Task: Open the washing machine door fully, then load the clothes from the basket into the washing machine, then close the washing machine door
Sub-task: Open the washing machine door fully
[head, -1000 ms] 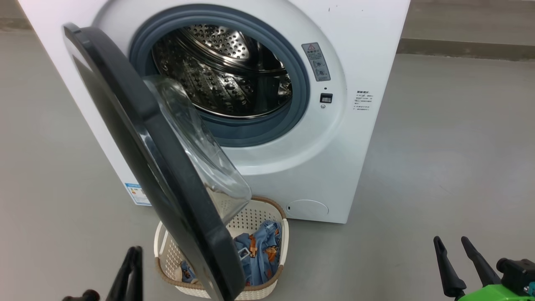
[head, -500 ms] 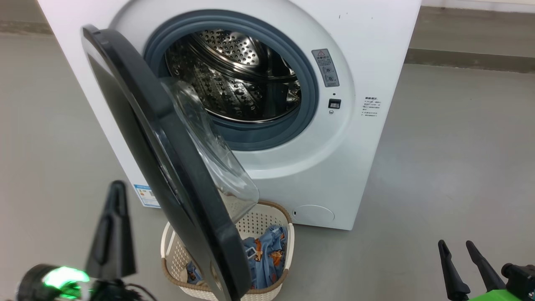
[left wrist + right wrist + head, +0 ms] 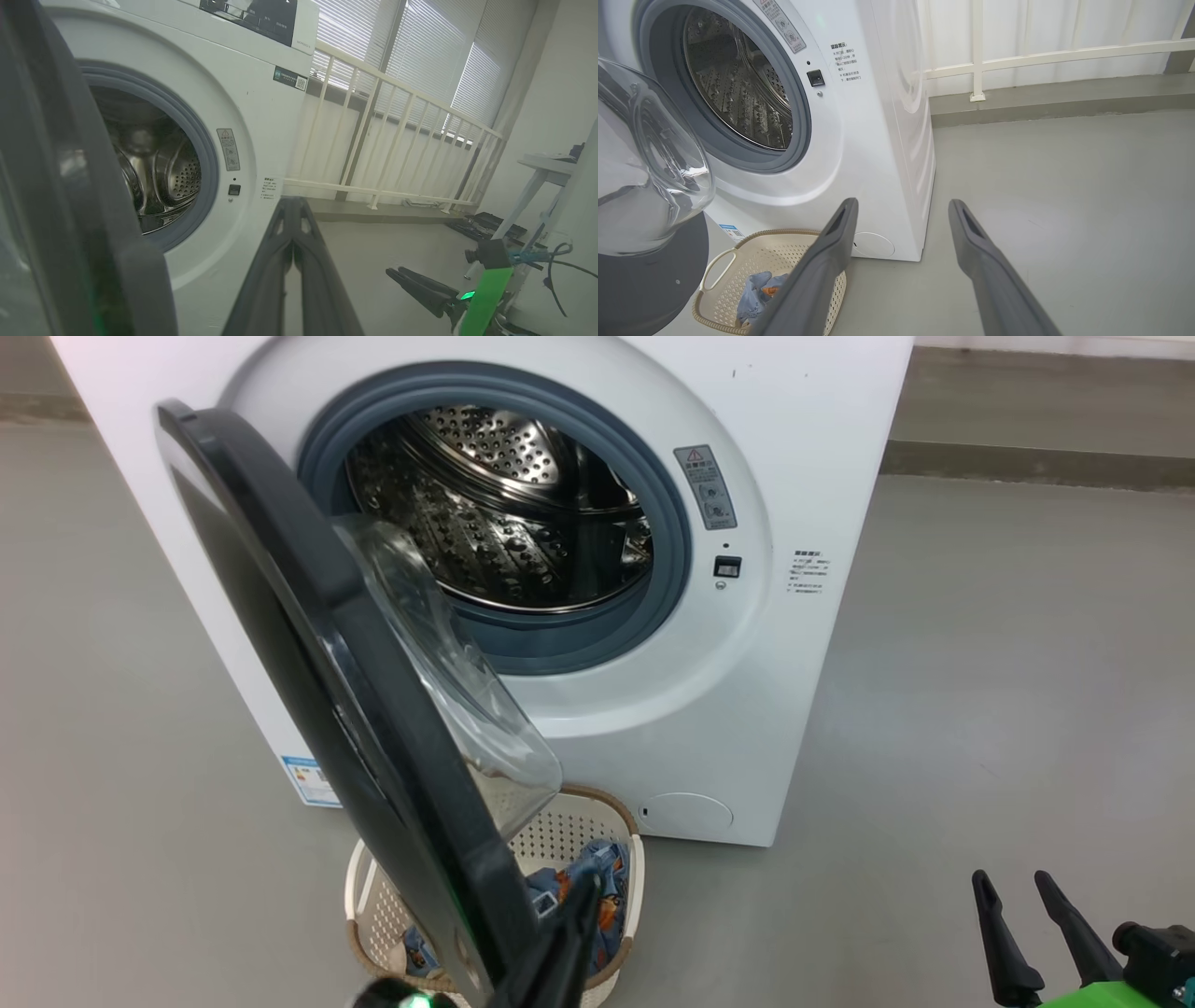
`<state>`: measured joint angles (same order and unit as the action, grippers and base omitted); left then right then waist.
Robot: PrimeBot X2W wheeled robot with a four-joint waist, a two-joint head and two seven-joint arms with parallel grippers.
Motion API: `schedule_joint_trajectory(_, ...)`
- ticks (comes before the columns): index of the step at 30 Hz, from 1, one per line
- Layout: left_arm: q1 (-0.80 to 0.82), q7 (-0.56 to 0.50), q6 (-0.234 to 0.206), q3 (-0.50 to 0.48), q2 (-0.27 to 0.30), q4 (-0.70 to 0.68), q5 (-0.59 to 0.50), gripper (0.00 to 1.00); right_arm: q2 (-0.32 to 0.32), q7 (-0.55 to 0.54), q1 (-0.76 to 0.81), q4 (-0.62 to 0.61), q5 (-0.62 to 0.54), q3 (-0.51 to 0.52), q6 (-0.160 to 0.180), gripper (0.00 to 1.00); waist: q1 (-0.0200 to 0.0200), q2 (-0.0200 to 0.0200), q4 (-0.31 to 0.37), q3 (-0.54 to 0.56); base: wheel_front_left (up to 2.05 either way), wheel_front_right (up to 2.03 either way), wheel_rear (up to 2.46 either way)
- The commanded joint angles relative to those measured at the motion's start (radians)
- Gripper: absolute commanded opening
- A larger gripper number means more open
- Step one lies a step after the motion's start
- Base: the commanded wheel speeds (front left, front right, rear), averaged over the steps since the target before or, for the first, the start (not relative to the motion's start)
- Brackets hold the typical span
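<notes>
A: Head view, left gripper (image 3: 579,907)?
B: Clenched, empty, low against the washing machine door (image 3: 308,644) edge; contact unclear. Door ajar, swung left, glass bowl facing the drum.
A: Left wrist view?
B: Fingers pressed together, pointing past the washing machine (image 3: 261,116) front.
A: Right wrist view?
B: Right gripper (image 3: 901,205) spread wide, empty. Clothes (image 3: 754,287) lie in the basket (image 3: 784,247), below the door.

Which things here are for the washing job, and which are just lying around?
For the job:
big white boxy washing machine; its round glossy black door with the clear glass bowl; small cream plastic basket with holes; light blue printed clothes inside it.

Just lying about:
white barred railing; white table; pale window blinds.
</notes>
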<state>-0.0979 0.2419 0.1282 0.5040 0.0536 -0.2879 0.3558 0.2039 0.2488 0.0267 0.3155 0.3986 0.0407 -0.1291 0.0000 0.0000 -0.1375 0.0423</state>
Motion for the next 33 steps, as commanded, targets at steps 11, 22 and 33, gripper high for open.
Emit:
schedule_joint_trajectory(11, 0.101, 0.014, -0.045, 0.006, -0.003, 0.232, 0.105, 0.0, 0.013, 0.013, -0.014, -0.035, -0.016, -0.028, -0.002, 1.0, 0.0, 0.0, 0.005, -0.01, 0.0, 0.0, 0.0)
schedule_joint_trajectory(22, 0.151, 0.019, -0.073, -0.002, -0.003, 0.334, 0.157, 0.0, 0.015, 0.013, -0.02, -0.044, -0.015, -0.023, -0.002, 1.0, 0.0, 0.0, -0.001, -0.015, 0.0, 0.0, 0.0)
schedule_joint_trajectory(33, 0.138, 0.02, -0.085, -0.025, -0.003, 0.326, 0.162, 0.0, 0.01, 0.013, -0.023, -0.05, -0.018, -0.012, -0.002, 1.0, 0.0, 0.0, -0.042, -0.017, 0.0, 0.0, 0.0)
